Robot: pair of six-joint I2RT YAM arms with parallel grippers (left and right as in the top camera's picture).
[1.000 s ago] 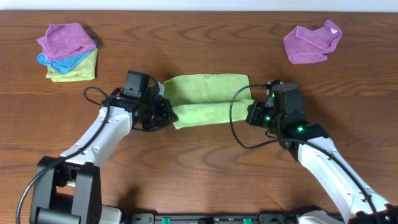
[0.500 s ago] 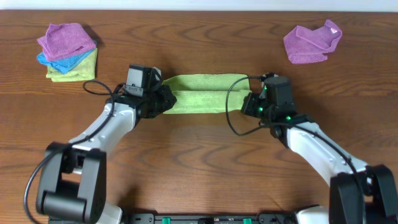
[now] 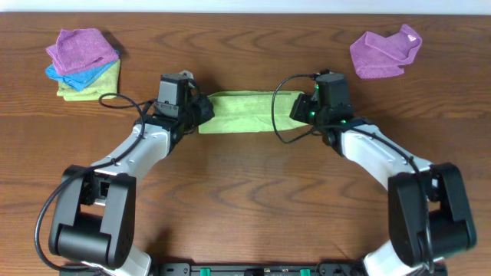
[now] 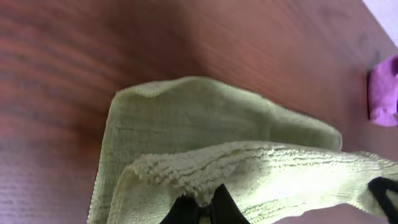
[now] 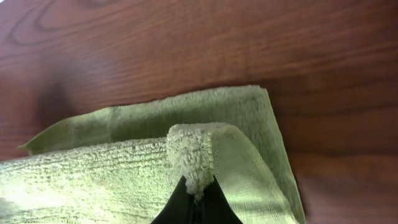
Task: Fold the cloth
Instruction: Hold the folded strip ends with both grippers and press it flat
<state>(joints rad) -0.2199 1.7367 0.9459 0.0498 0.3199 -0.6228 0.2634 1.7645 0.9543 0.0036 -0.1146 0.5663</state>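
A light green cloth (image 3: 242,112) lies doubled over in a long strip at the table's middle. My left gripper (image 3: 201,113) is shut on the cloth's left corner; in the left wrist view the pinched top layer (image 4: 205,171) hangs over the lower layer (image 4: 186,112). My right gripper (image 3: 295,107) is shut on the cloth's right corner; in the right wrist view the pinched corner (image 5: 193,155) sits short of the lower layer's far edge (image 5: 186,106). The top layer nearly covers the lower one.
A stack of folded purple, blue and green cloths (image 3: 83,63) sits at the back left. A crumpled purple cloth (image 3: 383,52) lies at the back right and shows in the left wrist view (image 4: 382,90). Cables loop from both wrists.
Both grippers have carried the cloth's near edge away from me over the far part. The visible strip has narrowed and both arms have stretched farther back.
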